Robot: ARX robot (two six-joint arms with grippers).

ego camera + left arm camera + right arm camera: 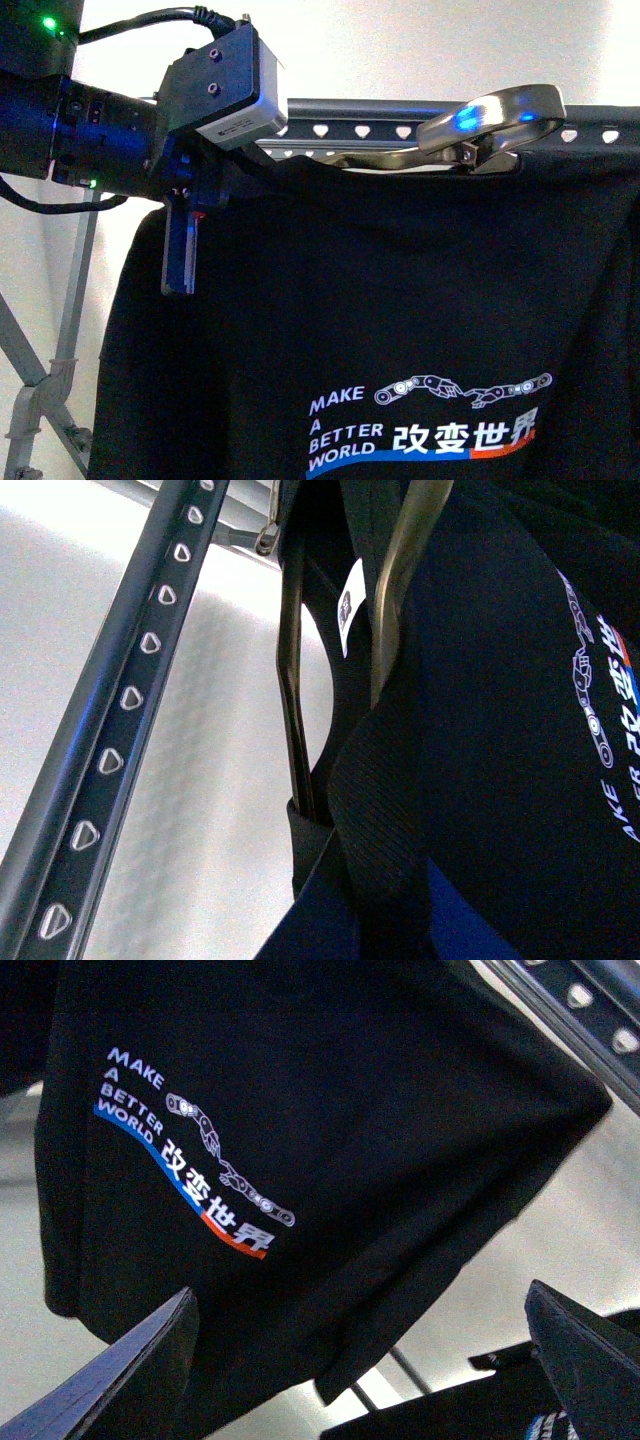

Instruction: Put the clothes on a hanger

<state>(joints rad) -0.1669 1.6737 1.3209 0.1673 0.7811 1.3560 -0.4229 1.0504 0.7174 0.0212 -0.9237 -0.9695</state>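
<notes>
Hanging below the grey hanger rail [350, 108], the black T-shirt [400, 300] fills the frame's centre; left tool [182, 262] at upper left, state unreadable; right tool [360, 1295] spread wide apart.

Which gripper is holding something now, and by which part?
The left gripper seems to grip the T-shirt by its ribbed collar; the right gripper is open, empty.
</notes>
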